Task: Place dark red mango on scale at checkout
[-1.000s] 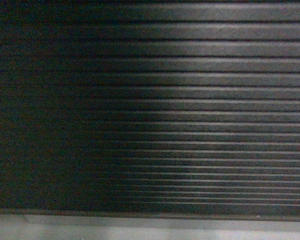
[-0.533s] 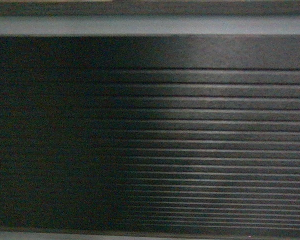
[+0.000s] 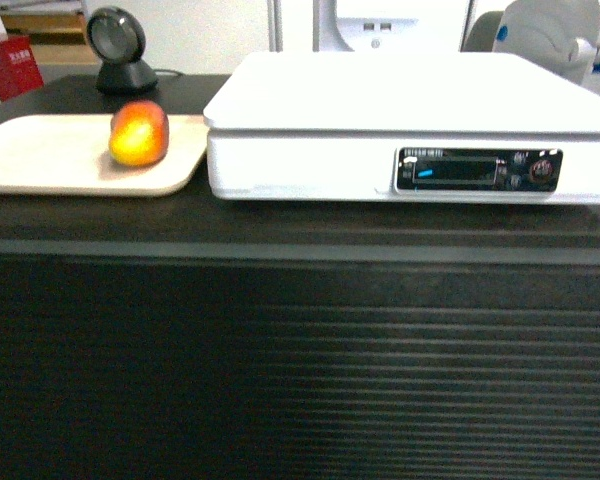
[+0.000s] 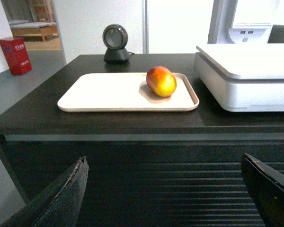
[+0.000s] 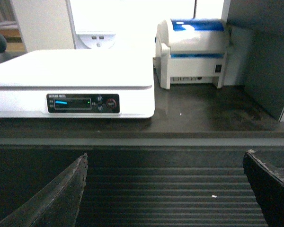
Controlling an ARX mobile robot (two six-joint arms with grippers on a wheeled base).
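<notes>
The dark red mango [image 3: 139, 132] [image 4: 161, 81], shading to orange-yellow, lies on a shallow beige tray [image 3: 40, 155] [image 4: 99, 92] on the left of the checkout [image 3: 300, 330]. To its right stands the white scale [image 3: 400, 110] [image 4: 246, 71] [image 5: 71, 75], its platter bare and its black display lit. My left gripper [image 4: 164, 163] hangs open in front of the ribbed counter front, below the tray. Open as well, my right gripper [image 5: 165, 158] sits below the counter edge, right of the scale. Neither holds anything. Neither gripper shows in the head view.
A black round scanner [image 3: 120, 60] [image 4: 115, 43] stands behind the tray. A white-and-blue printer [image 5: 194, 52] sits to the right of the scale, with a grey panel [image 5: 265, 56] beyond it. A red box [image 3: 10, 65] stands on the floor at far left.
The head view has risen from the ribbed counter front to above the counter edge, so the tray, the mango and the scale now show.
</notes>
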